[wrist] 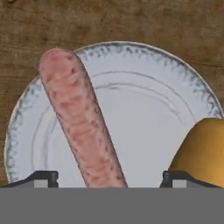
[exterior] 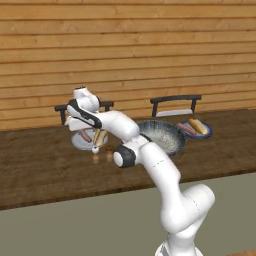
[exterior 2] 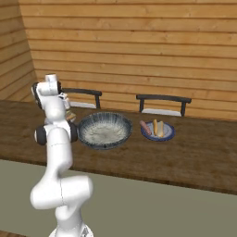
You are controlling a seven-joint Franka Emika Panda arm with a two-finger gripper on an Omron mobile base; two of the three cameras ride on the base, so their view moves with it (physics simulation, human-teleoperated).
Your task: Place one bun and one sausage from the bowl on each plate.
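My gripper hangs open just above the pale grey plate, its fingertips wide apart. A pink sausage lies on this plate, running between the fingertips without touching them. A golden bun rests at the plate's edge beside the right fingertip. From the left base view the gripper points down over the same plate, bun and sausage. The large patterned bowl sits mid-counter with nothing visible inside. The blue-rimmed plate holds a sausage and a bun.
Two small brown items stand on the wooden counter just in front of the pale plate. Two dark chairs stand behind the counter against a wooden plank wall. The counter's front edge drops to a grey-green front panel.
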